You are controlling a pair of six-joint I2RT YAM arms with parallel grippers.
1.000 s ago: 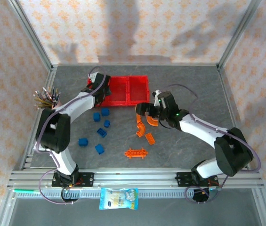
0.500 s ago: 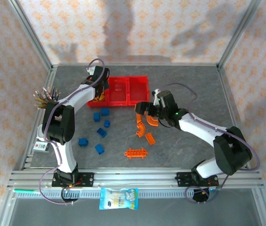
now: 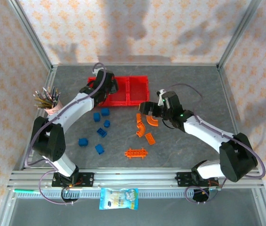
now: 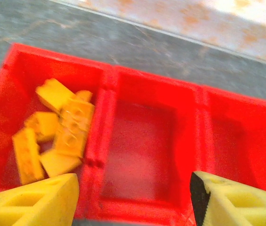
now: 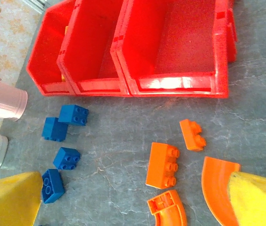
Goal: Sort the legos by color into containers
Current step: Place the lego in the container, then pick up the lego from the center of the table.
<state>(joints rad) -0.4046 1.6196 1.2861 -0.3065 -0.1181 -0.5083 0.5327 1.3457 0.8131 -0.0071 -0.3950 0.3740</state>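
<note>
Motion-blurred yellow bricks [image 4: 60, 134], left bin [image 4: 38, 61]

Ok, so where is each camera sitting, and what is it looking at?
Top external: above and behind the left arm and right arm, looking down on the table; both show, bases nearest.
Left wrist: on the left arm, looking into the red bins; left gripper fingers in bottom corners.
Right wrist: on the right arm, looking down at blue bricks and orange pieces; right gripper fingers in bottom corners.
Shared: all three see the red bins.
</note>
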